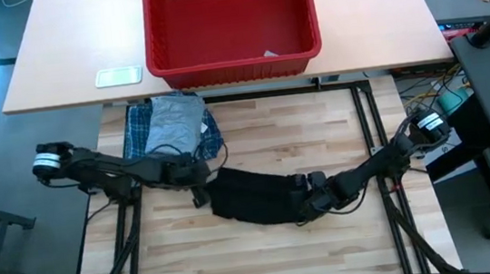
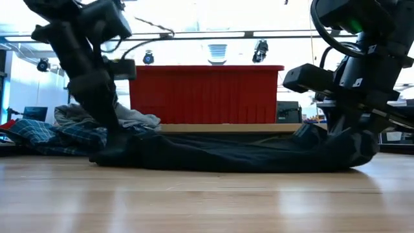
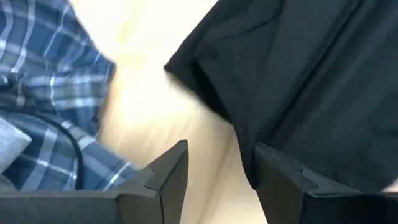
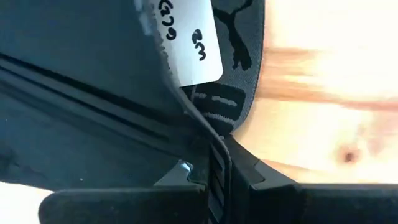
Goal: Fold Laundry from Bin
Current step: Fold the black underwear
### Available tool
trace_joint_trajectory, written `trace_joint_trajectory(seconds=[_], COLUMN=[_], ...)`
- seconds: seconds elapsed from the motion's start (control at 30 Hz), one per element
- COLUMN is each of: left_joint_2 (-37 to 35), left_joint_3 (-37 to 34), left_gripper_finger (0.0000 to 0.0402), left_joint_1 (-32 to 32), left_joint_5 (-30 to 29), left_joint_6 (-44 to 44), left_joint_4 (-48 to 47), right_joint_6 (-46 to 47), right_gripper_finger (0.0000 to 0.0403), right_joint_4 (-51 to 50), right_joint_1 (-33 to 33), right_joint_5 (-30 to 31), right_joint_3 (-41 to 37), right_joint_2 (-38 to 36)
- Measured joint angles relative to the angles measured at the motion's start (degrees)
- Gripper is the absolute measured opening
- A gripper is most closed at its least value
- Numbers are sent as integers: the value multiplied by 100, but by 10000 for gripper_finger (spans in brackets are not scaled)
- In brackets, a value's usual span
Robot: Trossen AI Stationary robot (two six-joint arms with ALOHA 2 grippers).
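A small black fabric garment (image 1: 256,200) lies stretched flat across the middle of the light wooden counter (image 1: 267,262), between the two arms. The right gripper (image 1: 314,199) is down at the garment's right end, and its jaws are closed on the elastic waistband (image 4: 217,168) there; the right wrist view shows the band pinched between the dark fingers, with a white label (image 4: 193,43) just past the grip. The left gripper (image 1: 200,195) sits at the garment's left end, low on the counter. Its jaws stand partly apart, with one finger (image 3: 165,180) over bare wood and the other (image 3: 280,180) against the black cloth's edge; no cloth is visibly clamped between them. Behind the left gripper, a blue-and-white plaid shirt (image 1: 144,134) lies crumpled on the counter with a light grey T-shirt (image 1: 175,121) folded on top of it. A red rectangular plastic bin (image 1: 230,24) stands on the lighter tabletop beyond, just past these two garments, with a small white scrap (image 1: 271,54) inside. A small pale flat object (image 1: 119,75) lies left of the bin.
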Motion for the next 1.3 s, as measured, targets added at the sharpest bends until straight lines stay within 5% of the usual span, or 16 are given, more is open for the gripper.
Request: trace_joint_trajectory(seconds=[0.3, 0.6, 0.97, 1.13, 1.3], left_joint_2=[134, 1049, 3016, 2967, 2804], left_joint_3=[0, 478, 2285, 2280, 2143], left_gripper_finger=[152, 152, 152, 152, 152], left_joint_1=[-20, 11, 68, 183, 419], left_joint_5=[368, 817, 894, -115, -319], left_joint_6=[-40, 119, 1277, 1203, 1191], left_joint_4=[533, 2826, 1988, 1423, 994], right_joint_6=[-266, -589, -650, -868, -1333], right_gripper_finger=[13, 13, 18, 85, 173], right_joint_4=[-1155, -1132, -1114, -1115, -1205], right_joint_1=[-115, -221, -223, -181, -20], right_joint_5=[-364, -505, -458, -474, -669], right_joint_3=[16, 33, 55, 63, 162], right_joint_2=[-562, -675, -687, -708, -735])
